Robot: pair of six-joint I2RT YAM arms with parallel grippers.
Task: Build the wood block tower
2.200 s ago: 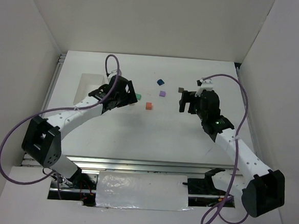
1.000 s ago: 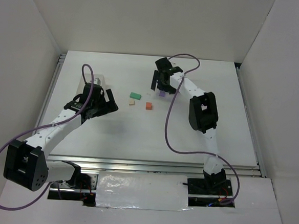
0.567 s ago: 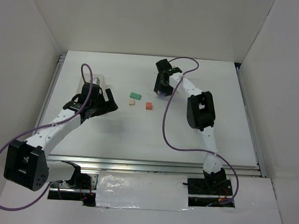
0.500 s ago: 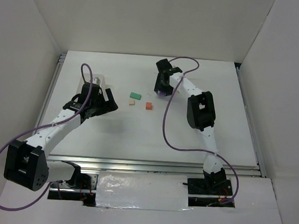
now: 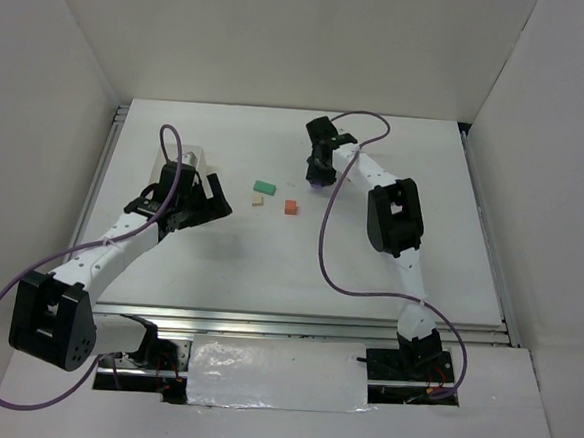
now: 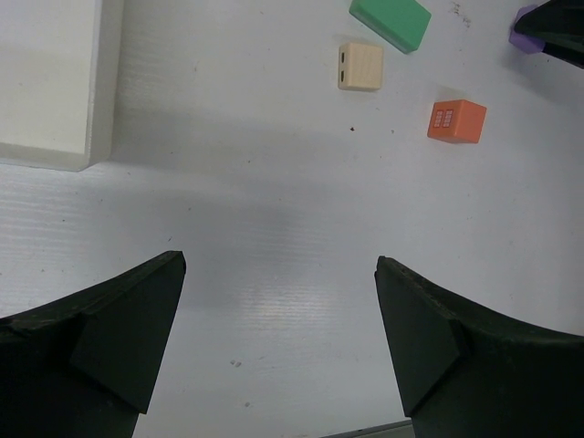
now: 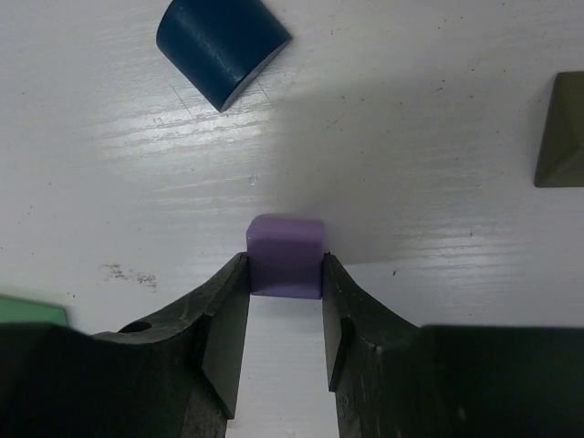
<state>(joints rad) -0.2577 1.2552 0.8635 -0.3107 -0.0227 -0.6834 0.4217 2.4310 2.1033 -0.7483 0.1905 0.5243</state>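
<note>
The wood blocks lie singly on the white table, none stacked, so no tower shows. My right gripper [image 7: 285, 274] is shut on a small purple cube [image 7: 286, 251] that rests on the table, with a fingertip pressed to each side. A dark blue rounded block [image 7: 222, 46] lies just beyond it and an olive-grey block [image 7: 558, 132] to its right. In the top view the right gripper [image 5: 318, 179] is at the far middle. A green block [image 5: 264, 187], a beige block [image 5: 258, 202] and an orange-red cube [image 5: 291, 207] lie to its left. My left gripper [image 6: 278, 265] hangs open over bare table.
A flat white box [image 6: 55, 82] sits at the left, beside the left gripper [image 5: 213, 198]. White walls enclose the table on three sides. The right arm's purple cable [image 5: 323, 231] loops over the middle of the table.
The right gripper has closed onto the purple cube after reaching across to the far middle. The left arm drew back to the left earlier and has since stayed still and open.
</note>
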